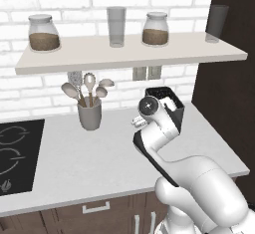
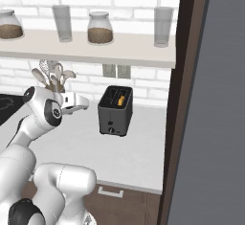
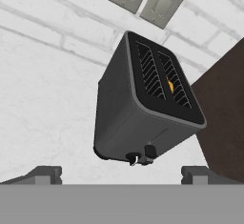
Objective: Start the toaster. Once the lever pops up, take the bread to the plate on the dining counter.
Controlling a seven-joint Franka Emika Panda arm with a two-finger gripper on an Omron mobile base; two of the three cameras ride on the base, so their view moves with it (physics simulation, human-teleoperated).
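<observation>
The claw (image 3: 121,173) hangs wide open and empty beside the toaster (image 3: 143,108), lined up to reach its lever (image 3: 150,151), while the bread (image 3: 170,86) sits down in 1 slot.

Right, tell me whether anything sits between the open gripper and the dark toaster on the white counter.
Nothing visible does. The gripper hangs open, short of the small boxy dark grey toaster, with only bare white counter between them. The grey utensil cup stands off to one side, out of that path.

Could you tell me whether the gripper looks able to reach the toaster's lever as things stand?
Probably yes: the open gripper points at the toaster, with only bare counter between them; the utensil cup stands off aside.
</observation>
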